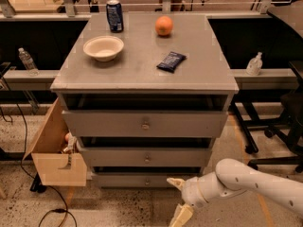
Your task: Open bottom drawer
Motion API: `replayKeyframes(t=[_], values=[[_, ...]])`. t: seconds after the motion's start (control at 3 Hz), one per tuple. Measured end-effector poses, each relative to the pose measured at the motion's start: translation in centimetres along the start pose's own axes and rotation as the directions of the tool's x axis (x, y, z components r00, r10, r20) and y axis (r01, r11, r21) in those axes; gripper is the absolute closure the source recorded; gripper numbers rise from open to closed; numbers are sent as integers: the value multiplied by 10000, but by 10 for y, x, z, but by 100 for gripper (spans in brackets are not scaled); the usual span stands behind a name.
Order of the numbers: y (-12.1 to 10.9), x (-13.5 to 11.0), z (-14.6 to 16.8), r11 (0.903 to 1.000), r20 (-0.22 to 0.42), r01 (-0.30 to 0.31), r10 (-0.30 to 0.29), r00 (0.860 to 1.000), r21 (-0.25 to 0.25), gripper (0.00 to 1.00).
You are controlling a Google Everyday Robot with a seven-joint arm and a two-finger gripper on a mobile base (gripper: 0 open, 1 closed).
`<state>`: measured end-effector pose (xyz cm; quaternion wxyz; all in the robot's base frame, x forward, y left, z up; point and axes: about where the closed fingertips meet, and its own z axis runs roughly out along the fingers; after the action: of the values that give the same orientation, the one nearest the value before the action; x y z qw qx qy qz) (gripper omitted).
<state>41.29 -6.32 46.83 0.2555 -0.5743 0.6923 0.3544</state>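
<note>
The grey cabinet [142,77] stands at centre, with the white arm [255,181] reaching in from the lower right and a cardboard box [59,169] at the cabinet's left. The bottom drawer [128,180] is the lowest front and appears closed. The gripper [178,200] is at the drawer's right end, fingers spread wide and holding nothing, the upper fingertip over the front. On top: bowl [103,48], can [114,16], orange [164,26].

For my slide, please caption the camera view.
Open two-finger gripper of the white arm hovers by the right end of the slim bottom drawer of the grey cabinet.
</note>
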Motion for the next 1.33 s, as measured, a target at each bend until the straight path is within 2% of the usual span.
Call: replayKeyframes(t=[0.33,0.67,1.0,1.33], values=[[0,0,0,10000,-1,-11,11,10000,-7,0],[-6,8,9,9994,541,-213,199,9983,264,0],[-26,27,35,9946,876,-622,549,9946,829,0],[-60,43,54,9856,634,-812,725,9954,1481,0]])
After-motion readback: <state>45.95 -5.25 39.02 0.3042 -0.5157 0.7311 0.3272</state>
